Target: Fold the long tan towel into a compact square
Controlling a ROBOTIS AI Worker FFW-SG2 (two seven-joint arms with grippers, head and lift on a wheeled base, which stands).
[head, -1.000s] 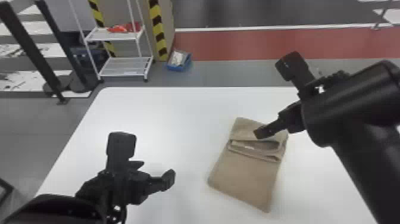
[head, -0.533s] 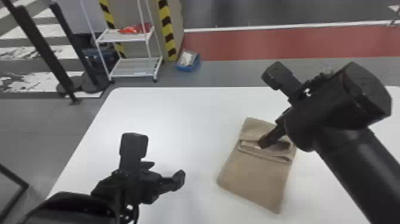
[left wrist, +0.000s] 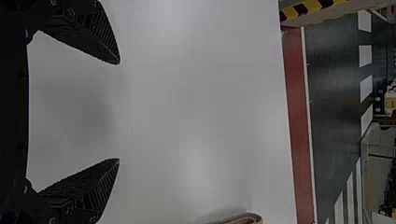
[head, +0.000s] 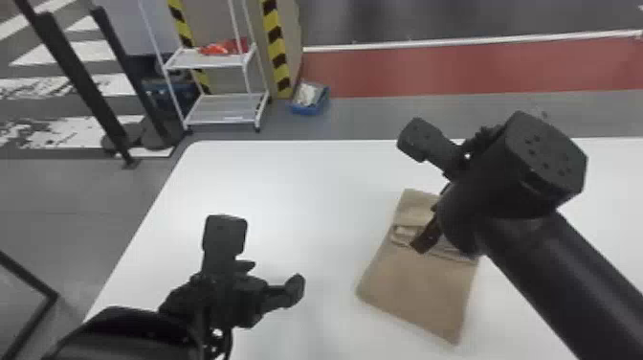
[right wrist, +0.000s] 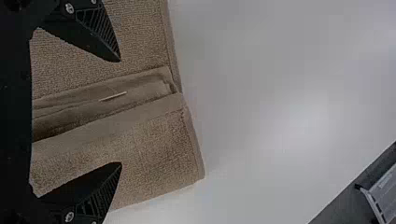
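Head view: bright, even light; the tabletop (head: 311,182) runs near white left of centre, and we get a faint sheen on the black right arm (head: 540,268), lower right. Left wrist view: dimmer, greyer, glare patch low centre, soft shadow at mid-left, another beside the towel (left wrist: 245,218) at the bottom edge. Right wrist view: diffuse glare right of centre, greyer toward upper middle. We can't tell the light's source.
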